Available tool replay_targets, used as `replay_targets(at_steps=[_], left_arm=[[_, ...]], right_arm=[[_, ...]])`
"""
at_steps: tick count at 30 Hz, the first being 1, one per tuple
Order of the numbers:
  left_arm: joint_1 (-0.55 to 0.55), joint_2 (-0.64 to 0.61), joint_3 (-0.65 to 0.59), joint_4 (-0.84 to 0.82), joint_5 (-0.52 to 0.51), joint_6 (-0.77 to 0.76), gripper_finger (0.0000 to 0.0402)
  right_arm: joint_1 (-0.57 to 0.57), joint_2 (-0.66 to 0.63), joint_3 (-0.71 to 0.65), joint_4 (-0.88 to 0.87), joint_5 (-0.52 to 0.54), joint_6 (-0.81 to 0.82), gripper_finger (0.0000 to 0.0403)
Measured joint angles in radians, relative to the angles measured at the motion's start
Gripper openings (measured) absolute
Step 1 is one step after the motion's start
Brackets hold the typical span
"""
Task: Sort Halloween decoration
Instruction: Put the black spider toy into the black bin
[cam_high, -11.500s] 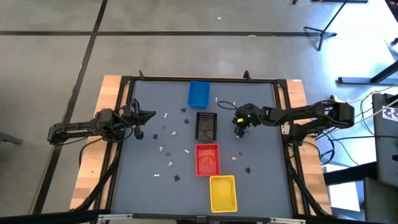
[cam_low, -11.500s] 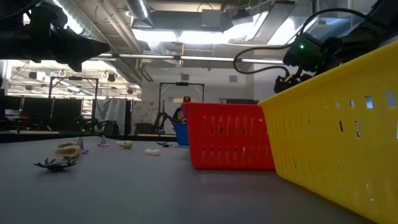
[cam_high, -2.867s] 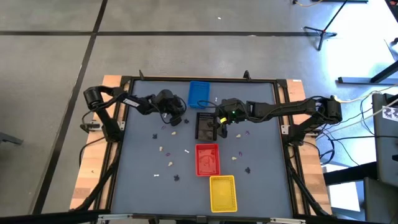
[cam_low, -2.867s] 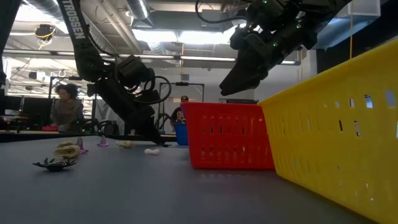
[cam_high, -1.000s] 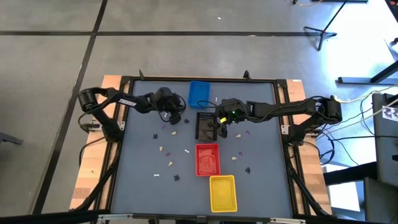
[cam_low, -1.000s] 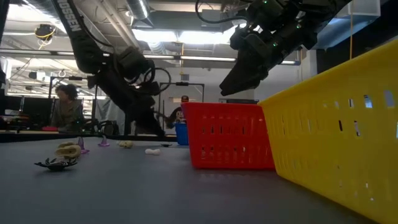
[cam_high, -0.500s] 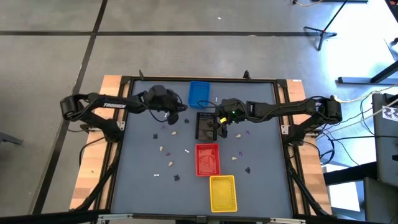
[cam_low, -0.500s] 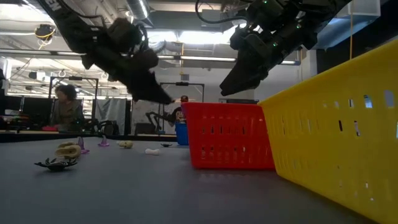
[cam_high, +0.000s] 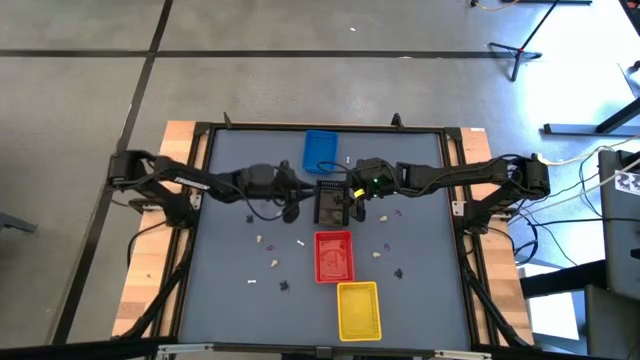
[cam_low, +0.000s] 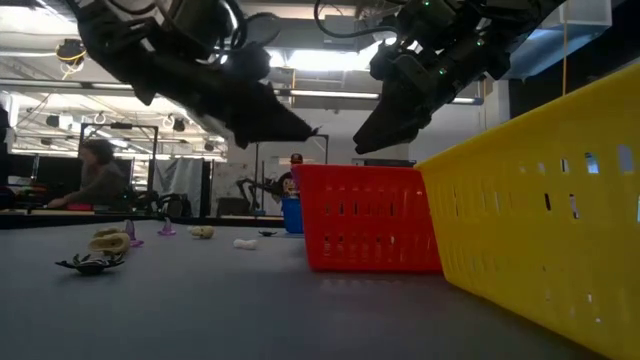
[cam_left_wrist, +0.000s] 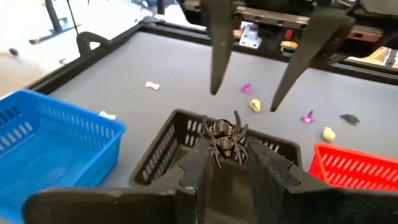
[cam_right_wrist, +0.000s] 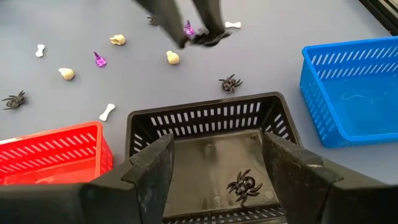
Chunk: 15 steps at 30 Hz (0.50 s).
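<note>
Over table centre, high view: left gripper (cam_high: 291, 199) beside black tray (cam_high: 331, 203); four trays in column; roughly a dozen pieces loose, sorting looks early.

Left wrist view: fingers clenched on black spider (cam_left_wrist: 224, 139), near tray rim.

Right wrist view: right gripper (cam_right_wrist: 214, 163) spread, empty, above black tray; one spider (cam_right_wrist: 244, 185) inside.

- You see four trays: blue tray (cam_high: 320, 150), black tray (cam_high: 331, 202), red tray (cam_high: 334, 256), yellow tray (cam_high: 358, 309).
- You see two claws: left claw (cam_left_wrist: 225, 152), right claw (cam_right_wrist: 214, 163).
- You see one person (cam_low: 92, 178).
</note>
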<state>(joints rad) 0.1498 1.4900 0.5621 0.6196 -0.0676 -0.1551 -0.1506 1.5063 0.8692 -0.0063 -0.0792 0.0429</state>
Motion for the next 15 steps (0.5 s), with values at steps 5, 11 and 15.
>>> replay_targets(at_steps=[5,11,15], left_arm=[[-0.057,0.094,0.000,0.114,-0.064,0.000,0.0075],[-0.080,0.207,0.000,0.214,-0.077,0.009,0.0075],[-0.079,0.249,-0.001,0.215,-0.080,0.026,0.0075]], right_arm=[[0.000,-0.001,0.000,0.000,0.000,0.000,0.0241],[0.000,-0.045,0.000,0.004,0.000,0.000,0.0241],[0.000,-0.071,0.001,0.004,-0.002,0.000,0.0241]])
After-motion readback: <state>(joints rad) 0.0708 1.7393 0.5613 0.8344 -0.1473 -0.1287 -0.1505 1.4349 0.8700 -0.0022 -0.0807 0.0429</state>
